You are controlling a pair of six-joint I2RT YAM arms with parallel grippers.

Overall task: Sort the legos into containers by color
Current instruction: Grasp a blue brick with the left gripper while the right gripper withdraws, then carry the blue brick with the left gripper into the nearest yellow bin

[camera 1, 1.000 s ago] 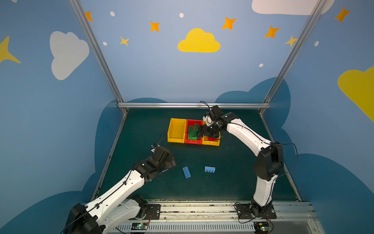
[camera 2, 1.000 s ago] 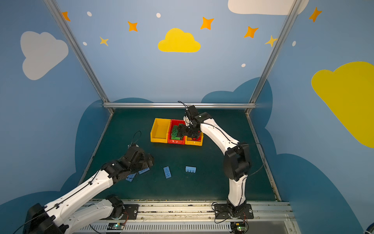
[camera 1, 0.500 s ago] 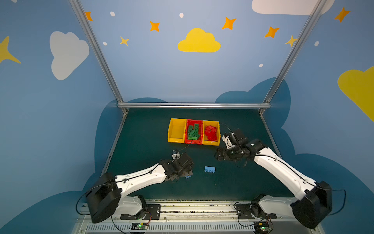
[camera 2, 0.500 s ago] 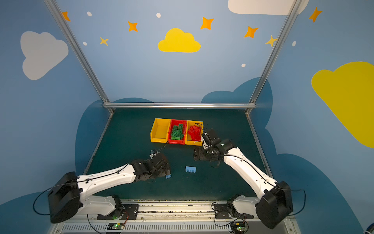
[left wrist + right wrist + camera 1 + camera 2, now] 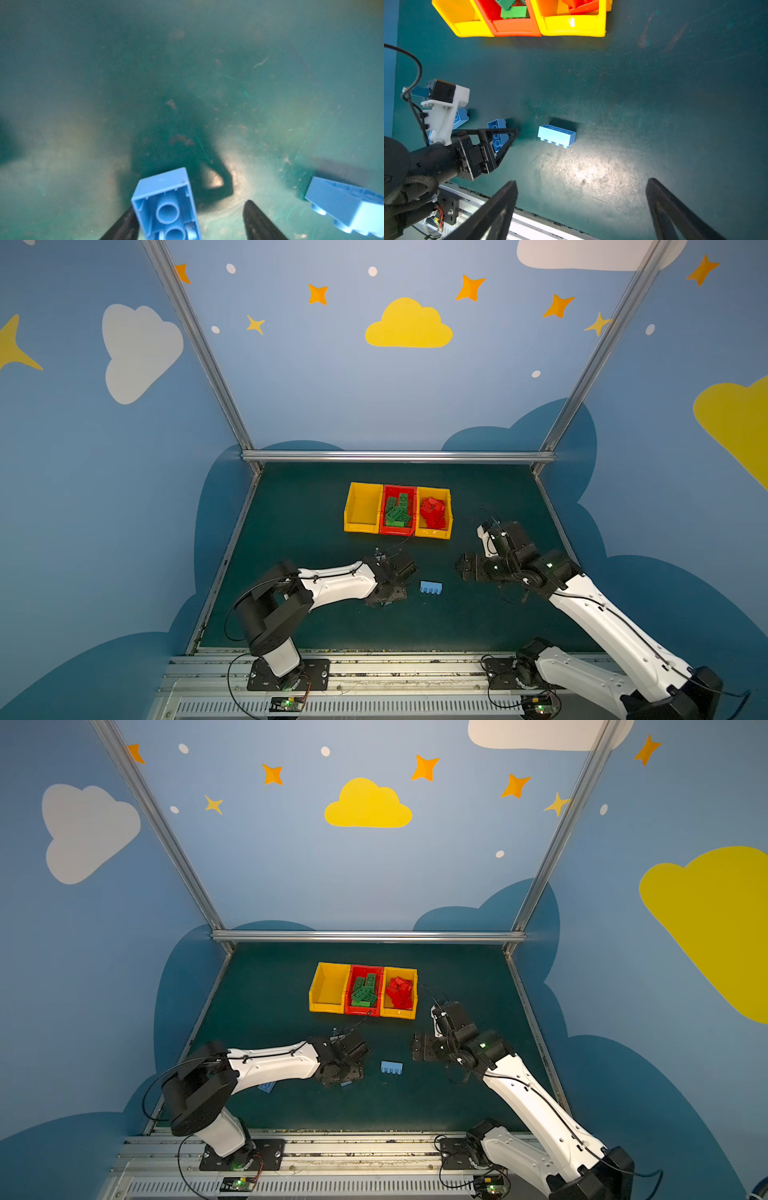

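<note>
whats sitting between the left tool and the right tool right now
A loose light blue brick lying on its side, touching neither the left tool nor the right tool. Both top views show it.

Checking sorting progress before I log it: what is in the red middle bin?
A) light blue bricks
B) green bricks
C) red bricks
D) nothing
B: in both top views the red bin holds only green bricks, while the red bricks lie in the yellow bin beside it.
</note>
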